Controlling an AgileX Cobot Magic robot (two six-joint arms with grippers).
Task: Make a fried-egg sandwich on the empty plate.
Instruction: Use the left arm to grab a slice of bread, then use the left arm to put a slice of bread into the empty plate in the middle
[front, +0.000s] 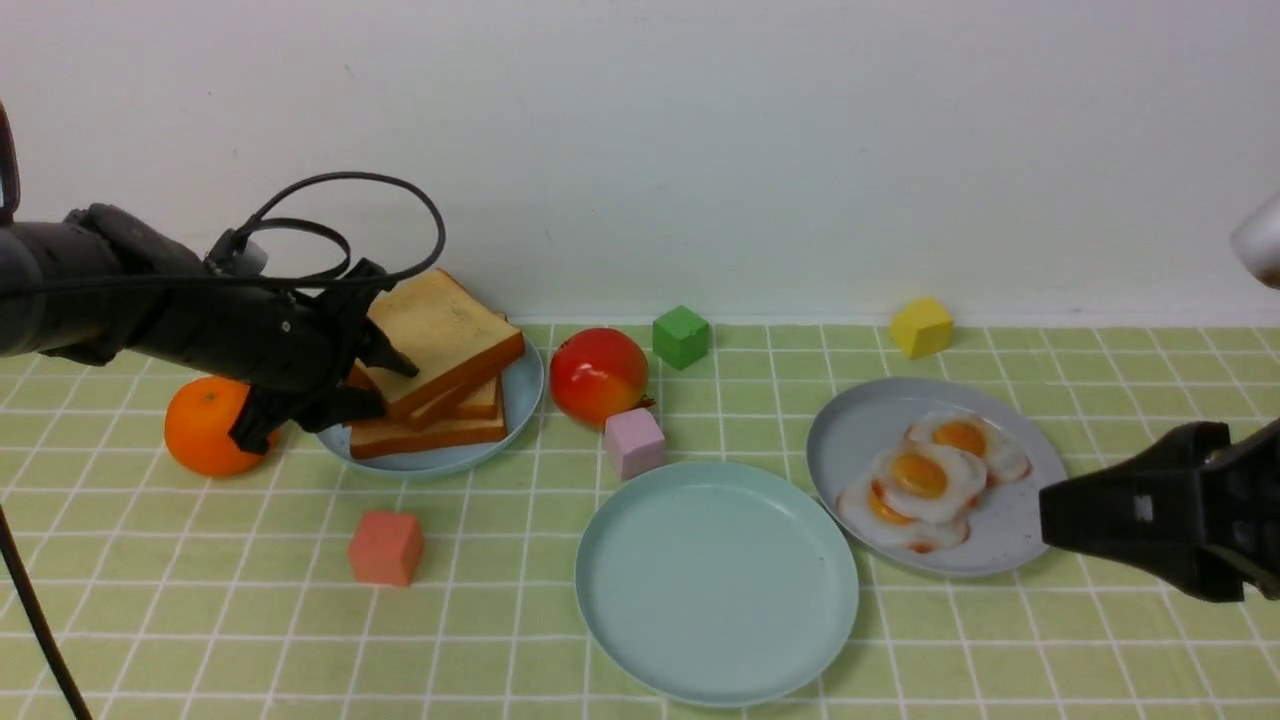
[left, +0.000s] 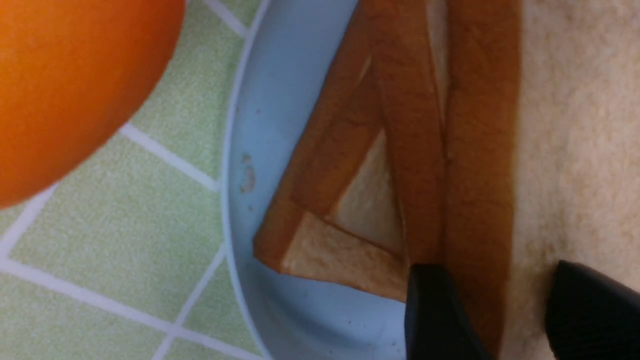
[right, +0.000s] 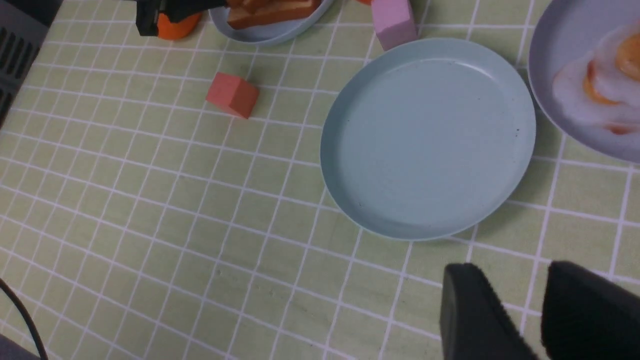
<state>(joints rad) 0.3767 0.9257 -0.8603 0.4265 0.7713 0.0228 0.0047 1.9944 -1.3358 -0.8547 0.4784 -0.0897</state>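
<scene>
**Front view.** No writing is legible. The left claw (front: 398, 388) is closing on the top slice (front: 450, 330), which sits tilted on the toast stack (front: 430, 432) on the blue plate (front: 527, 395). The empty mint plate (front: 715, 580) lies centre front on a green checked cloth (front: 200, 610), before a plain white wall (front: 700, 150).

**Left wrist view.** One finger (left: 435, 315) sits under the crust and the other on the slice's face. An orange (left: 75, 85) lies just beside the blue plate.

**Right wrist view.** The right claw (right: 515, 272) is slightly spread and holds nothing, near the mint plate. Small dark specks on that plate show only here.
</scene>
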